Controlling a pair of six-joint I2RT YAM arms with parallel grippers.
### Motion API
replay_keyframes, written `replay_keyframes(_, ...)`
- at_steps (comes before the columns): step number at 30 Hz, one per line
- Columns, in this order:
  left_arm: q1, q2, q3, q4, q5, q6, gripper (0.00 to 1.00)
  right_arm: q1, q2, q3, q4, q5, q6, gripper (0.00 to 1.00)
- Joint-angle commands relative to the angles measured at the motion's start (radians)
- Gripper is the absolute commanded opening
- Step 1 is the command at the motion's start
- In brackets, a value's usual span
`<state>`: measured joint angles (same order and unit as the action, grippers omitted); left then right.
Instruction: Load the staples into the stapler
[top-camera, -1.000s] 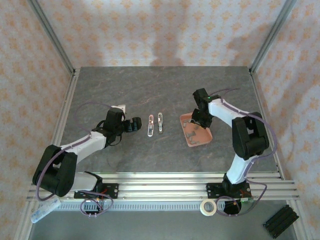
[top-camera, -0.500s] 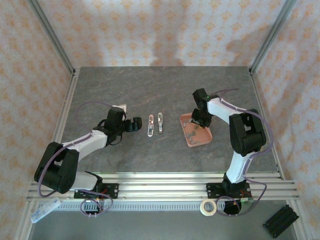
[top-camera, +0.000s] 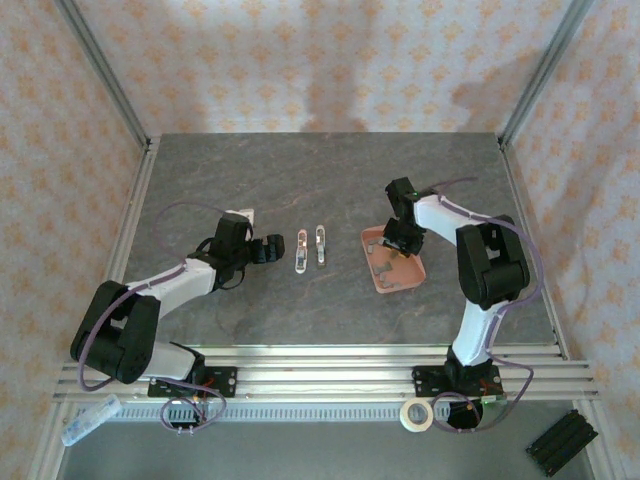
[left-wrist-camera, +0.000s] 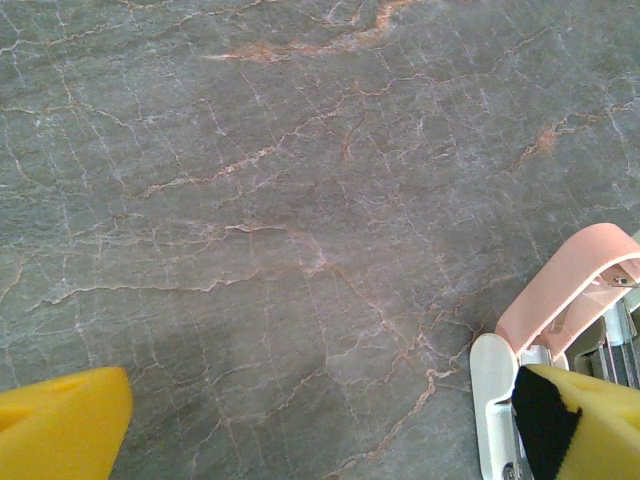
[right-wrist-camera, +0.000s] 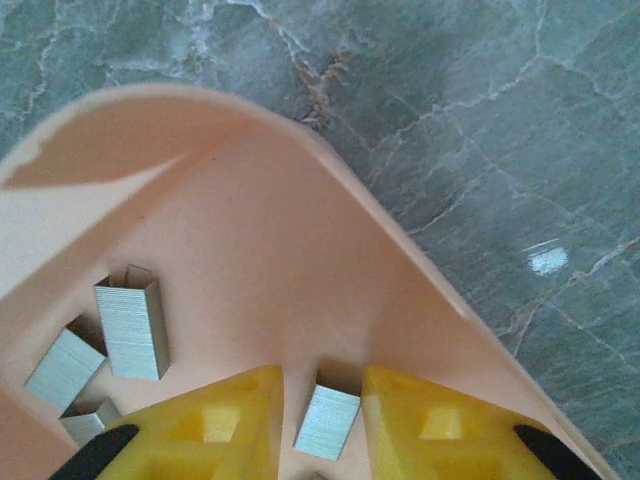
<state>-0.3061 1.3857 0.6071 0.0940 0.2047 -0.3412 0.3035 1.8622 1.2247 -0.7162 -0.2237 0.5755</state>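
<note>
The right pincer (right-wrist-camera: 322, 405) flanks a staple strip (right-wrist-camera: 328, 422) in the tray (right-wrist-camera: 300, 240); whether it pinches cannot be told. The left pincer (left-wrist-camera: 320, 430) is spread wide beside a half-cropped stapler (left-wrist-camera: 565, 295).

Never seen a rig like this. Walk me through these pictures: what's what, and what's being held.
Two robot arms are mounted on a metal rail along a grey table's edge. The wide picture looks down from above; the other two come from a camera on each wrist. Mid-table lie two mini staplers; right of them, a salmon-pink tray holds staples, short silvery strips. The left fingers, yellow, stand wide open by a pink stapler, holding nothing. The right fingers reach into the tray, one either side of a strip, a gap showing: nothing looks gripped yet.
</note>
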Motion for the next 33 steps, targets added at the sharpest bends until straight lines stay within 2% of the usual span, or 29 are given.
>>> replay_keyframes(1, -0.006, 0.004, 0.020, -0.013, -0.014, 0.014, 0.98, -0.007, 0.044, 0.007, -0.004, 0.020, -0.002, 0.26)
replay_keyframes(9, -0.005, 0.003, 0.015, -0.012, -0.013, 0.013, 0.98, -0.008, 0.068, -0.001, -0.009, 0.009, -0.012, 0.27)
replay_keyframes(18, -0.005, -0.014, 0.014, -0.020, -0.018, 0.016, 0.98, -0.007, 0.047, 0.004, -0.001, -0.004, -0.025, 0.16)
replay_keyframes(26, -0.006, -0.058, 0.010, -0.033, -0.004, 0.016, 0.97, -0.007, -0.081, -0.009, -0.005, -0.002, -0.034, 0.16)
replay_keyframes(33, -0.008, -0.108, -0.008, -0.038, -0.003, 0.010, 0.97, -0.006, -0.248, -0.118, 0.067, 0.015, -0.021, 0.16)
